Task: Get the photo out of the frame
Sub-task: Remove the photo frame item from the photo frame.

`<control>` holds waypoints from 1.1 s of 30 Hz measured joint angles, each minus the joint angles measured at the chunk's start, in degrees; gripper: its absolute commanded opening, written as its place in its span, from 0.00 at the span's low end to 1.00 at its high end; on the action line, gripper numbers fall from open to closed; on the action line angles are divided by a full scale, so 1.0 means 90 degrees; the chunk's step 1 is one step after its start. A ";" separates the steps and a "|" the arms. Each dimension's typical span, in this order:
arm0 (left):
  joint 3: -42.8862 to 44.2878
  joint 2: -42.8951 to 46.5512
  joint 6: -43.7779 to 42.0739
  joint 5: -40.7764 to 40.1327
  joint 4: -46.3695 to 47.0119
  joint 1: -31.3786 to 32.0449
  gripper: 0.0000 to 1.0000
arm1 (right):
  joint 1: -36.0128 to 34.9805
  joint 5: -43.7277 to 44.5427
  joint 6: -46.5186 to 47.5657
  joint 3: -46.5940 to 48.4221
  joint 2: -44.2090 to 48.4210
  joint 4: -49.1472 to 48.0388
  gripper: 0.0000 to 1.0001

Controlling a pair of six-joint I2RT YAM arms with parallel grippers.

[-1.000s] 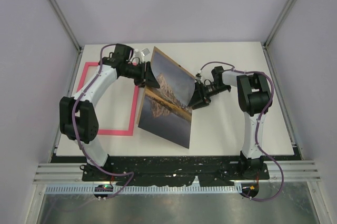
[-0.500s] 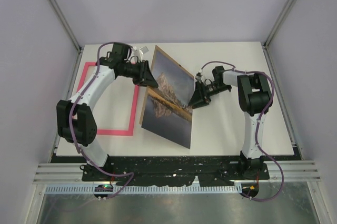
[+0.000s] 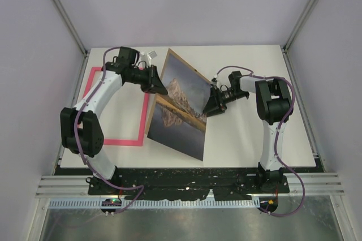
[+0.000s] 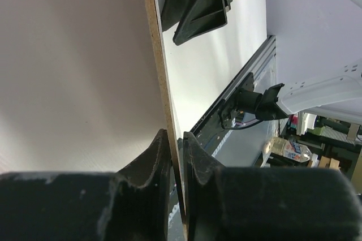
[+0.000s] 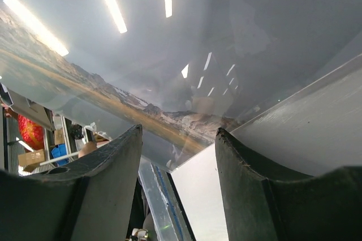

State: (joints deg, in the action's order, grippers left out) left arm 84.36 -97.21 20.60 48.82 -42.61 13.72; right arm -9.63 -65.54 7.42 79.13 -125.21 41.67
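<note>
The photo (image 3: 178, 105), a mountain mirrored in a lake, stands tilted on its lower edge in mid-table, with a brown backing board behind it. My left gripper (image 3: 160, 86) is shut on its left edge. In the left wrist view the fingers (image 4: 153, 156) pinch the thin board edge (image 4: 158, 65), and the plain back fills the left. My right gripper (image 3: 209, 105) is open at the photo's right edge. In the right wrist view (image 5: 178, 139) its jaws stand wide apart in front of the glossy print (image 5: 141, 54), not touching it. The pink frame (image 3: 124, 142) lies flat on the table at the left.
The white table (image 3: 243, 133) ends in a black rail along the near edge. Grey walls and metal posts close in the back and both sides. The right gripper also shows in the left wrist view (image 4: 195, 9), beyond the board.
My left arm has shifted slightly left and back, its gripper has closed on the photo's edge, and the photo has tipped a little. My right gripper has stayed open at the right edge.
</note>
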 measured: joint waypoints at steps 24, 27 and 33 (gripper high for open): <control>-0.0432 0.0437 0.0724 0.0386 0.0731 -0.0539 0.08 | 0.0124 -0.0238 0.0160 0.0000 -0.0010 0.0124 0.60; -0.0498 0.0459 0.0753 0.0398 0.0775 -0.0554 0.08 | 0.0126 -0.0277 0.0194 0.0000 -0.0012 0.0182 0.60; -0.0612 0.0466 0.0840 0.0408 0.0804 -0.0695 0.08 | 0.0153 -0.0486 0.0357 0.0005 -0.0012 0.0357 0.60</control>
State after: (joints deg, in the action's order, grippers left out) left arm 78.85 -93.01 28.16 52.49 -35.38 7.46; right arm -8.25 -69.91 10.63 79.18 -125.32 44.88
